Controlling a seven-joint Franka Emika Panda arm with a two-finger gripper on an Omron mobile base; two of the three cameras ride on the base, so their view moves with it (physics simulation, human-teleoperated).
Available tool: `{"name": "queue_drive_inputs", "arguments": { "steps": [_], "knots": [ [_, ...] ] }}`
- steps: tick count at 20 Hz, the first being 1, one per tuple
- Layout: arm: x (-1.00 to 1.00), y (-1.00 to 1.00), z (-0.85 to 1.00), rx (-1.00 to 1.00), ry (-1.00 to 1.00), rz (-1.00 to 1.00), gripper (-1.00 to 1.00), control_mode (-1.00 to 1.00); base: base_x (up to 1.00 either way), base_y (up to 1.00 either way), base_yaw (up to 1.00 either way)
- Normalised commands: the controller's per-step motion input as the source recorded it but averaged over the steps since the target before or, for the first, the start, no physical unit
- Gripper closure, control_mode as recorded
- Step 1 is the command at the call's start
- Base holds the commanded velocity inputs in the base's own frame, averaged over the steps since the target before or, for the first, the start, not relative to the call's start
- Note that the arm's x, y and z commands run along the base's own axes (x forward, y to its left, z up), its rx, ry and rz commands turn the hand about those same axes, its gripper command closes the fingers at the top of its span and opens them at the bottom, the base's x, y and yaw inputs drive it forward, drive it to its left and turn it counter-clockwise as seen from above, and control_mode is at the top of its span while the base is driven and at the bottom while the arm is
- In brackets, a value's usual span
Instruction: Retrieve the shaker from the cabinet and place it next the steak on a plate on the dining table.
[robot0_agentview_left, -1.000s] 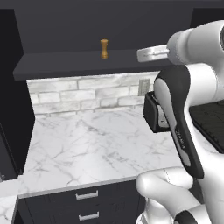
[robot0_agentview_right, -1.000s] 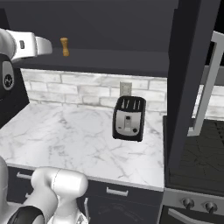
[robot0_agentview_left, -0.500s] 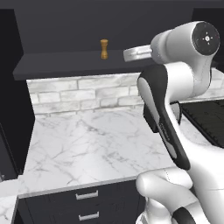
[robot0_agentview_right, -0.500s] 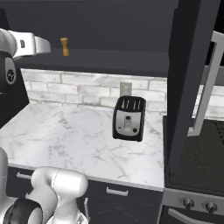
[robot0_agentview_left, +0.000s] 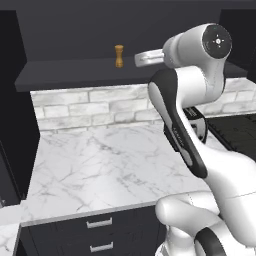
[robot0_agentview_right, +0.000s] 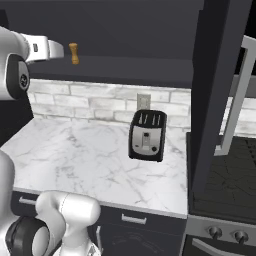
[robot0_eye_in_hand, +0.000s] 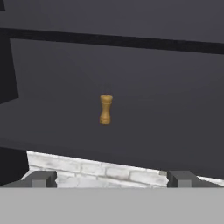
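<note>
Arm has swung up and left toward the cabinet (robot0_agentview_left: 75, 75) shelf; gripper (robot0_eye_in_hand: 112, 178) wide open, empty, now lined up on the shaker (robot0_eye_in_hand: 105, 109), which stands upright there, well apart. Reach-in comes next.

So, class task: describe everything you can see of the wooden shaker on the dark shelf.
The shaker is small, tan-brown and wooden-looking, waisted like a pepper mill with a rounded cap and a wider base. It stands upright and alone on the dark cabinet's shelf, above the brick backsplash and the marble counter. Nothing touches it but the shelf. The open hand points at it from a distance, not yet around it.
</note>
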Motion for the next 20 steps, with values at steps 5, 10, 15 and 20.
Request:
{"name": "queue_drive_inputs", "arguments": {
  "steps": [5,10,15,20],
  "knots": [
    [0.37,0.02,-0.11,0.0,0.0,0.0,-1.0,-1.0,0.0,0.0,0.0],
    [0.35,0.01,-0.15,0.0,0.0,0.0,-1.0,-1.0,0.0,0.0,0.0],
    [0.33,0.0,-0.11,0.0,0.0,0.0,-1.0,-1.0,0.0,0.0,0.0],
    [0.3,0.05,-0.08,0.0,0.0,0.0,-1.0,-1.0,0.0,0.0,0.0]
  ]
}}
